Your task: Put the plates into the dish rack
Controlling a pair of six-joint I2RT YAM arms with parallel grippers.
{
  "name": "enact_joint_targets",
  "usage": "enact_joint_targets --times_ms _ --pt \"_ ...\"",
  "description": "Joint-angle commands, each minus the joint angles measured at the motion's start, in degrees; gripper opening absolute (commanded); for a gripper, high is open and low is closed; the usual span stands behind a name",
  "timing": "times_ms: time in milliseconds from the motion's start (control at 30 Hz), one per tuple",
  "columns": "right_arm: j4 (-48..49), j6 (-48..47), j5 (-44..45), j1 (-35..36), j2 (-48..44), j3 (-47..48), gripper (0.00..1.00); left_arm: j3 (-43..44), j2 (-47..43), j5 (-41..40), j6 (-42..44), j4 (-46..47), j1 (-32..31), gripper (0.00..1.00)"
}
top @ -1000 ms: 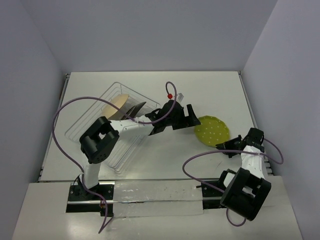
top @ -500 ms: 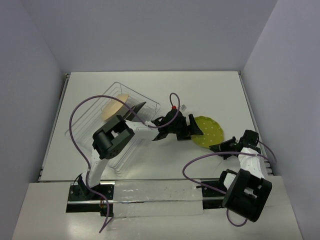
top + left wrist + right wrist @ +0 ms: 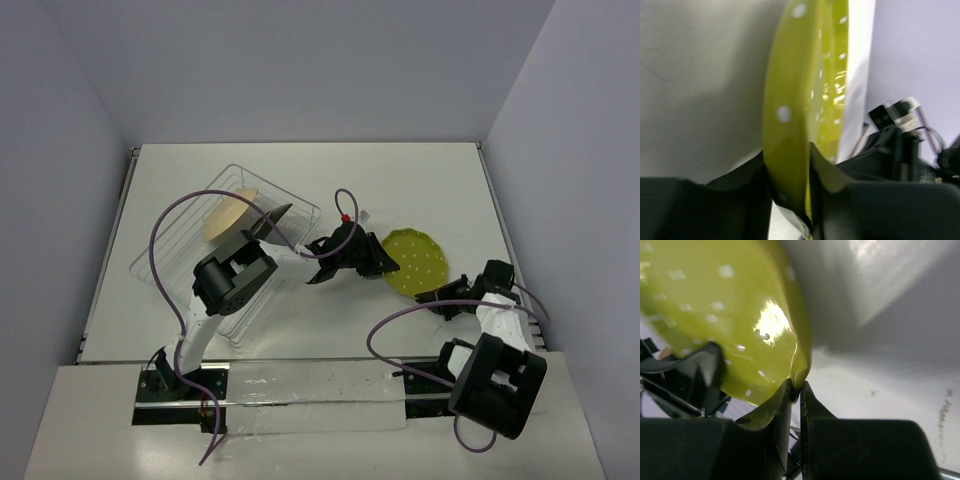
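The yellow-green dotted plate [image 3: 418, 262] is held tilted just above the table, right of centre. My left gripper [image 3: 385, 263] is shut on its left rim, and the left wrist view shows the plate's edge [image 3: 790, 125] pinched between both fingers. From the near right, my right gripper [image 3: 433, 297] is shut on the plate's near rim [image 3: 715, 310]. The wire dish rack [image 3: 175, 245] sits on the left. A cream plate [image 3: 226, 213] and a dark teal plate [image 3: 272, 218] stand on edge in it.
The white table [image 3: 420, 180] ends at grey walls at the back and on both sides. Purple cables loop over the rack from my left arm and along the near edge from my right arm. A small white and red tag [image 3: 360, 215] lies near the left wrist.
My left gripper came down and toward the front to the yellow-green plate and closed on its left rim. The right gripper, holding the plate all along, shifted slightly left with it.
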Motion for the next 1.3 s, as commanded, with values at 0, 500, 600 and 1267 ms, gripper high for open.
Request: enact_joint_targets --times_ms 0,500,600,1267 --pt "-1.02 -3.51 -6.83 1.32 0.00 1.70 0.00 3.08 0.03 -1.36 0.72 5.32 -0.42 0.14" --pt "-5.69 -11.16 -11.00 2.82 -8.95 13.31 0.76 7.53 -12.53 -13.31 28.43 -4.43 -0.43 0.00" --pt "-8.24 -14.39 -9.24 2.82 -13.58 19.64 0.85 7.95 -16.37 -17.97 36.87 -6.61 -0.20 0.00" --pt "-17.23 -9.01 28.66 4.19 -22.49 28.40 1.00 14.12 -40.37 -38.09 88.55 -23.26 -0.11 0.00"
